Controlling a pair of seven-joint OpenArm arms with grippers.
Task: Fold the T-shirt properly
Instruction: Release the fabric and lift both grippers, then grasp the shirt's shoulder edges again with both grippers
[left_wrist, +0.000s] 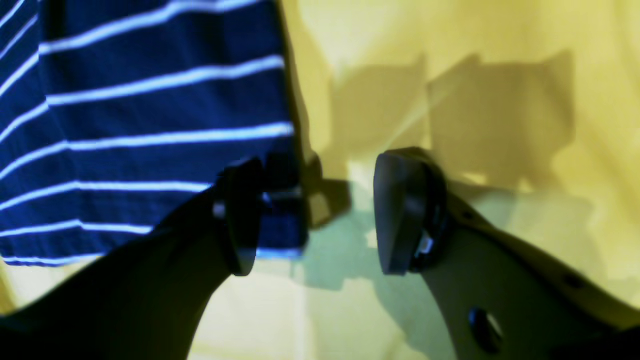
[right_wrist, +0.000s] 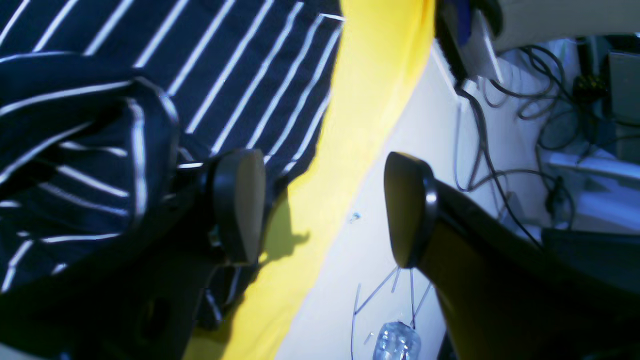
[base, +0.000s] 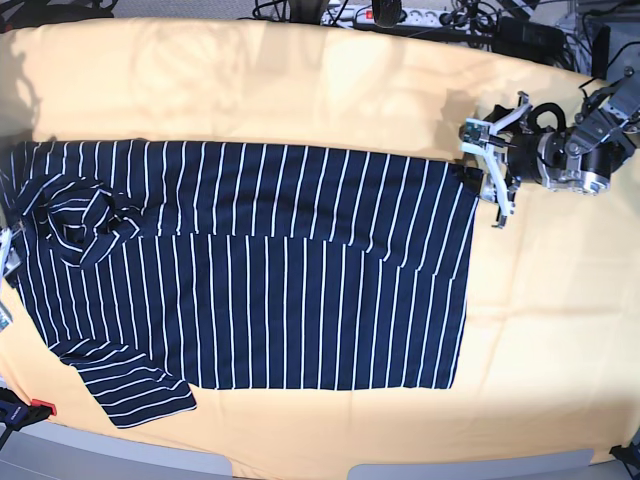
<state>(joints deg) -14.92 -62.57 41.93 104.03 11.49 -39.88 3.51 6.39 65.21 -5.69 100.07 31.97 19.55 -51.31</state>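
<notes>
1. T-shirt (base: 260, 270) lies spread lengthwise on the yellow cloth (base: 330, 90), hem end toward the left gripper, collar end at the far opposite side.
2. Done so far, judging by the lie: one long fold. The shirt's upper strip is turned over onto the body; a step line runs along its length.
3. Not done: the sleeve (base: 125, 380) at the shirt's near corner sticks out flat, and a bunched lump (base: 75, 215) sits at the collar end. No crosswise fold yet.
4. Rough call: early to mid, most folding left.
5. Left gripper (base: 488, 175) sits just off the shirt's hem corner, jaws spread, holding nothing; in its wrist view one finger (left_wrist: 245, 215) overlaps the cloth edge, the other is over bare yellow cloth.
6. Right gripper (right_wrist: 325, 207) is at the collar end, jaws spread, empty; crumpled striped cloth hangs beside one finger (right_wrist: 240, 205), contact unclear.
7. Beyond the yellow cloth's edge: cables (right_wrist: 505, 125).
</notes>
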